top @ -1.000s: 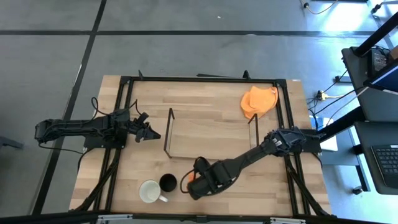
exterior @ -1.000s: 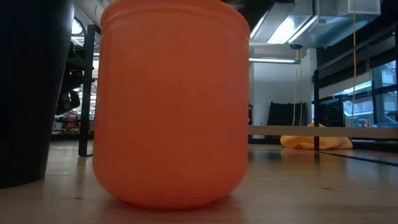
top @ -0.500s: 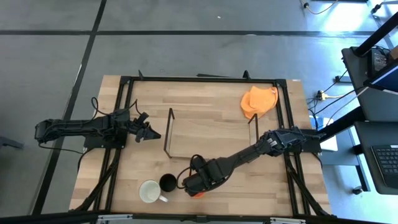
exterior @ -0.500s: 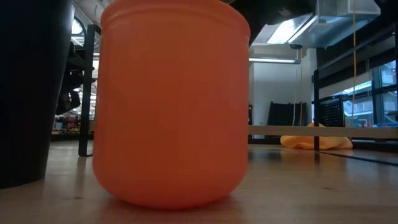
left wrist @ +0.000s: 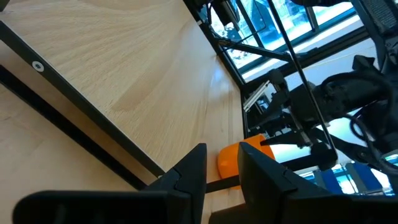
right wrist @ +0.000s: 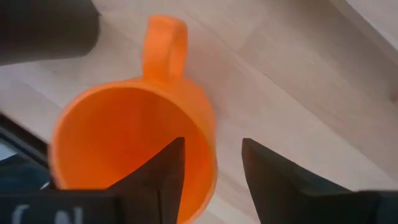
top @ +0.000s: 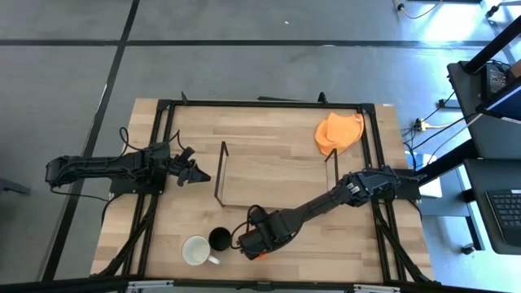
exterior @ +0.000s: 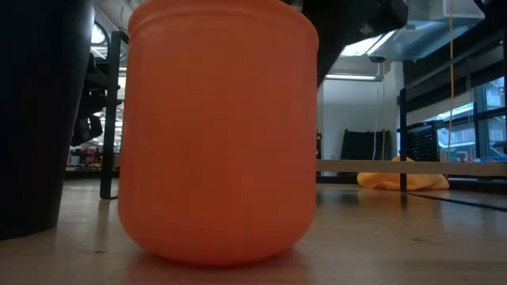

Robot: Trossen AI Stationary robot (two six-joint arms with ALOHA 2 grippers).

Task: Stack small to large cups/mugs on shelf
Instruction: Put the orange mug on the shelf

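Hovering right gripper: I see its jaws parted, straddling the rim of the orange mug; nothing clamped
Orange mug: upright on the table near its 6 o'clock edge; handle away from my wrist camera
Black mug: at the orange one's 9 o'clock, close by
White mug: further toward 9 o'clock, touching the black
Shelf: table centre, at 12 o'clock of the mugs
Left gripper: at the shelf's 9 o'clock end, fingers a little apart, holding nothing
Orange cloth: toward 2 o'clock
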